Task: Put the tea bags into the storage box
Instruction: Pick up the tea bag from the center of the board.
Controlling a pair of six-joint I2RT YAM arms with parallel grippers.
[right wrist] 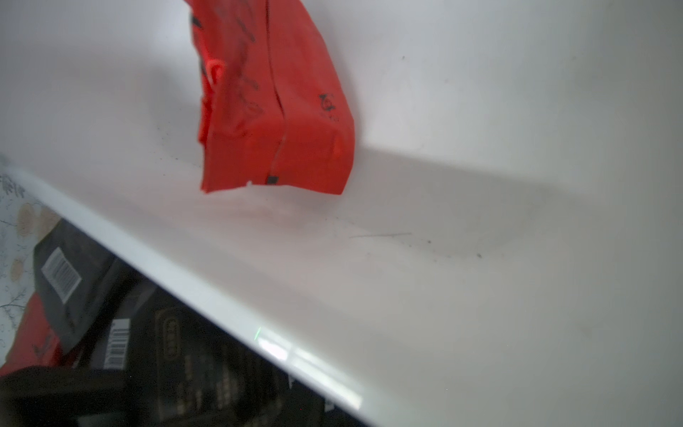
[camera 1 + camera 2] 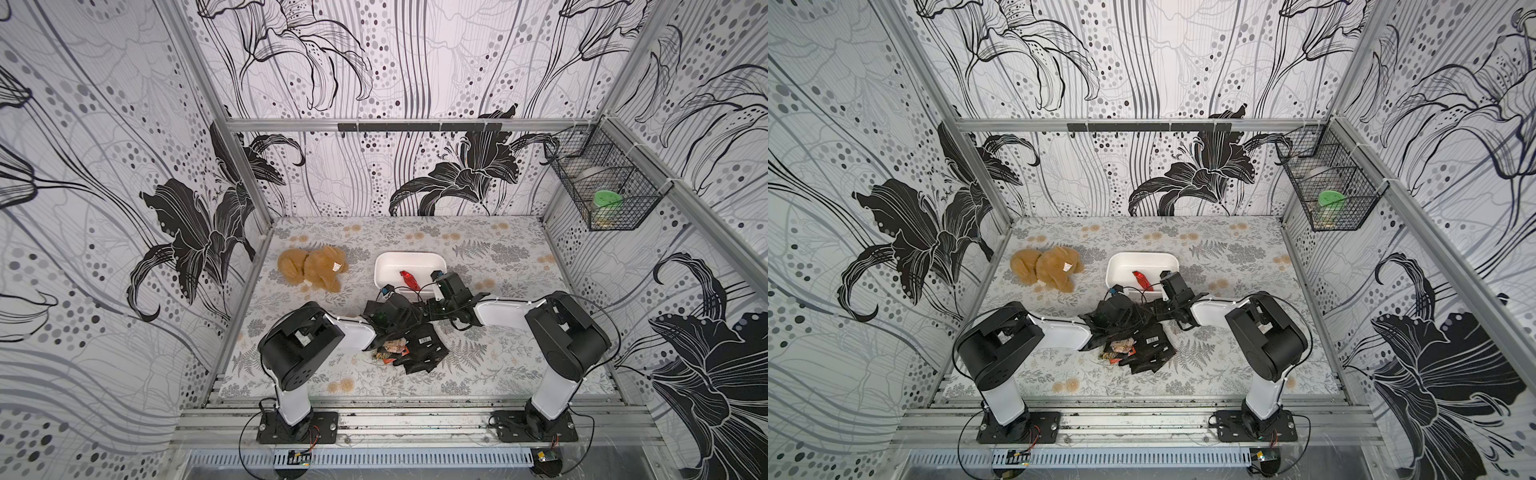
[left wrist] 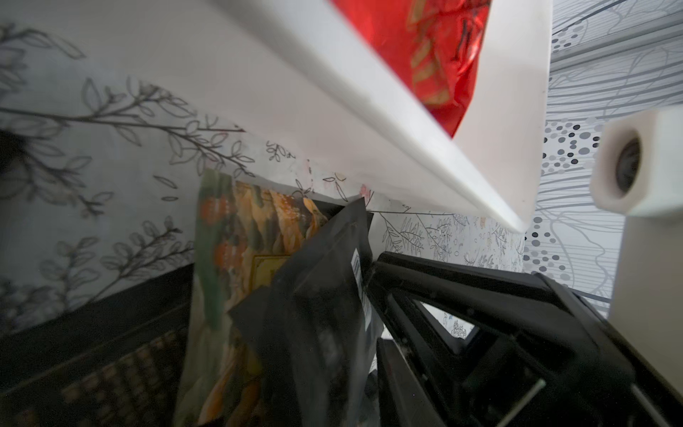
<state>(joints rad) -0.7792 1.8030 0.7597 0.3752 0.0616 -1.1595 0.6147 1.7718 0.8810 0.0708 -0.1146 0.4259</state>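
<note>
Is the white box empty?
Not empty: one red tea bag is inside the white box; the other tea bags are piled outside it.

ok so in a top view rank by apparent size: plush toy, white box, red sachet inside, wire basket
1. wire basket: largest, though nearer the camera
2. plush toy and storage box: about alike
3. red tea bag: smallest

Left arm (image 2: 299,345), right arm (image 2: 569,340): white link shells, black joint housings, black screwed base plates (image 2: 297,428), thin black cables (image 2: 242,432).
</note>
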